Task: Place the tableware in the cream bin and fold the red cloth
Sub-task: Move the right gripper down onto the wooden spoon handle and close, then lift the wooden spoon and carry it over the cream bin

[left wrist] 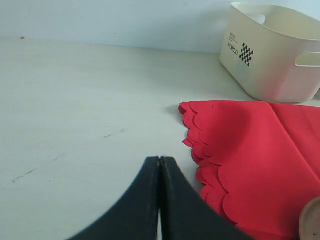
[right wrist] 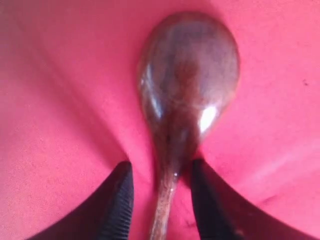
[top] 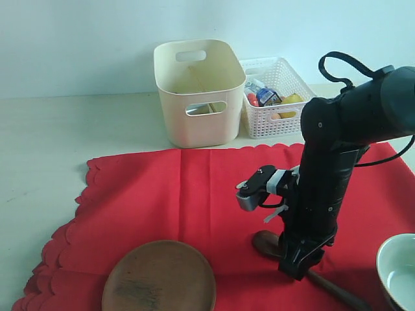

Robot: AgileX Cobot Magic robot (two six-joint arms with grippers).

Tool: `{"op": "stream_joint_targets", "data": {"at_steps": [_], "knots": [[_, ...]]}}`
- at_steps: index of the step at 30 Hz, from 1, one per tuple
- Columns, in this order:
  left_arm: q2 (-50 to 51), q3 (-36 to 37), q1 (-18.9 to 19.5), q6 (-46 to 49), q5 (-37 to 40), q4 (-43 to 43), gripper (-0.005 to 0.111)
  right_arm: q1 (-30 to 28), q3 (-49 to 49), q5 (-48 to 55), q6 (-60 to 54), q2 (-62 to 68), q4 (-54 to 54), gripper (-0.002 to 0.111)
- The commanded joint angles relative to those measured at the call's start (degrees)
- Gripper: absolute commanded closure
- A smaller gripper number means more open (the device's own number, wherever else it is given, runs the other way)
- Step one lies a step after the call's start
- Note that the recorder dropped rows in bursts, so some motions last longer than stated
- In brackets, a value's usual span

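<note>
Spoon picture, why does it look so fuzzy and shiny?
Right wrist view: the spoon is close up and blurry, with a white glare spot. Exterior view: sharper, evenly lit cloth. Left wrist view: sharp, soft light.

The red cloth (top: 194, 188) is a matt fabric marked by faint creases. The dark wooden spoon (right wrist: 187, 85) is glossily lacquered, highlights being reflected from its head. The round wooden plate (top: 159, 272) is finished matt, with grain visible. The cream bin (top: 194, 126) is moulded in smooth plastic, the white lattice basket (top: 272, 123) likewise. The pale bowl (top: 389, 259) is glazed and glossy. The table (left wrist: 75, 100) is matt and lightly scuffed.
</note>
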Motion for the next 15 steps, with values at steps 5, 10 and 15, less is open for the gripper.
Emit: {"op": "stream_joint_targets", "data": {"at_steps": [5,10,15], "knots": [[-0.3,0.2,0.2,-0.1,-0.4,0.1,0.107,0.1,0.2,-3.1,2.0,0.4,0.1,0.096],[-0.3,0.2,0.2,-0.1,-0.4,0.1,0.107,0.1,-0.1,-1.7,4.3,0.2,-0.1,0.108],[-0.3,0.2,0.2,-0.1,-0.4,0.1,0.107,0.1,-2.6,0.1,6.0,-1.2,-0.3,0.108]]}}
